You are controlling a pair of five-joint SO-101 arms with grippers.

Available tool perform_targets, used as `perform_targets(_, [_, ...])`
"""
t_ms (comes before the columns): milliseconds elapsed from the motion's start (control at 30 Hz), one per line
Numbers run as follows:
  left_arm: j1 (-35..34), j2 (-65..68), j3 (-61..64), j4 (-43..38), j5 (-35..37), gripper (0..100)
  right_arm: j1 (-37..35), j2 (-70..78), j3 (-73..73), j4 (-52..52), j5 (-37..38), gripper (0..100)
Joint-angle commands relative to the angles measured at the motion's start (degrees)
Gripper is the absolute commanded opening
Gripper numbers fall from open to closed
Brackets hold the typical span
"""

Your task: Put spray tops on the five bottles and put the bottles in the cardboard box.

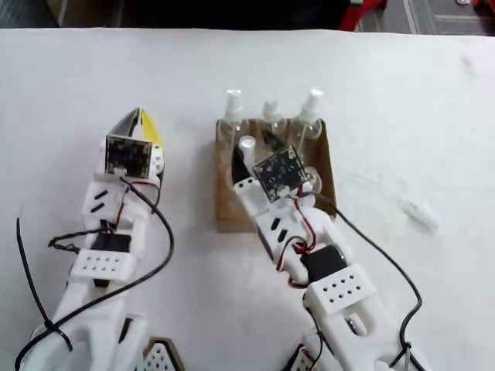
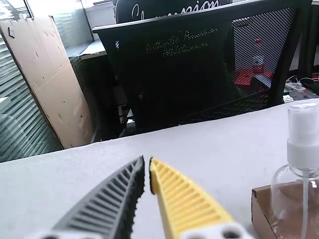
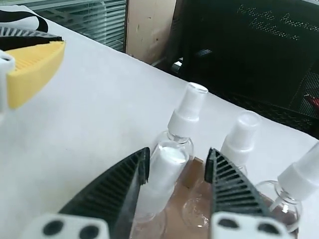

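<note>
A shallow cardboard box (image 1: 321, 147) sits mid-table with several clear bottles in it. Three capped bottles stand along its far edge (image 1: 233, 116) (image 1: 272, 117) (image 1: 310, 112). My right gripper (image 1: 254, 154) hangs over the box, open, its black fingers on either side of another bottle's white spray top (image 3: 167, 162); one finger (image 3: 130, 177) is close against it. A further bottle (image 1: 312, 179) peeks out beside the right wrist, mostly hidden. My left gripper (image 1: 144, 124) rests left of the box, its grey and yellow fingers shut on nothing (image 2: 147, 167).
A small white piece (image 1: 418, 210) lies on the table right of the box. In the left wrist view, one capped bottle (image 2: 300, 149) and the box corner (image 2: 261, 209) show. A black mesh chair (image 2: 209, 64) stands beyond the table's far edge.
</note>
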Motion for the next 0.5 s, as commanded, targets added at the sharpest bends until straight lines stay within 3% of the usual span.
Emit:
perform_targets(0, [0.5, -0.2, -1.2, -1.5, 0.2, 2, -0.8, -3.1, -0.4, 0.7, 0.0, 15.5])
perform_targets(367, [0.5, -0.2, -1.2, -1.5, 0.2, 2, -0.2, -10.1, -0.8, 5.8, -0.4, 15.7])
perform_targets(467, [0.5, -0.2, -1.2, -1.5, 0.2, 2, -0.1, -10.1, -0.9, 5.8, -3.7, 15.9])
